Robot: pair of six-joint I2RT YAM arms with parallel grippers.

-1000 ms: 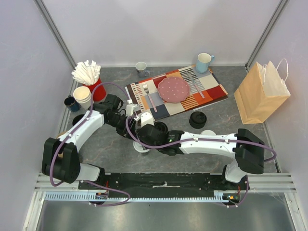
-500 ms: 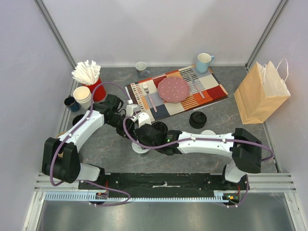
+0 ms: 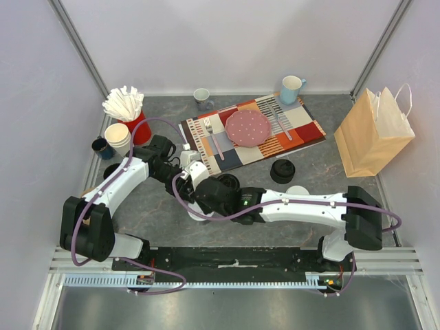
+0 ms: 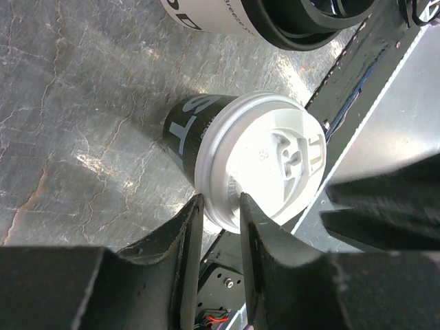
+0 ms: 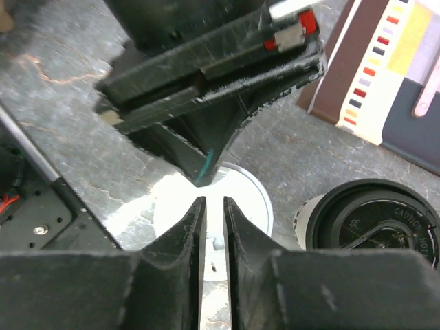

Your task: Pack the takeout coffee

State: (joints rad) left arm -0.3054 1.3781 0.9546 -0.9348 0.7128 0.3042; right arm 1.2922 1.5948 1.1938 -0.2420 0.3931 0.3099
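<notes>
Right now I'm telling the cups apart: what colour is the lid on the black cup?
The lid is white, clearest in the left wrist view.

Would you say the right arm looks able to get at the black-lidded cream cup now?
Probably yes: the cream cup stands just beside the right gripper, with nothing between them; the gripper is over the white lid.

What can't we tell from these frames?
Top view: white-lidded cup mostly hidden under the right arm.
Right wrist view: right gripper itself hides whether it pinches that cup's lid.
Left wrist view: cream cup cut off by the top edge.
Top view: paper bag walls hide its inside.
</notes>
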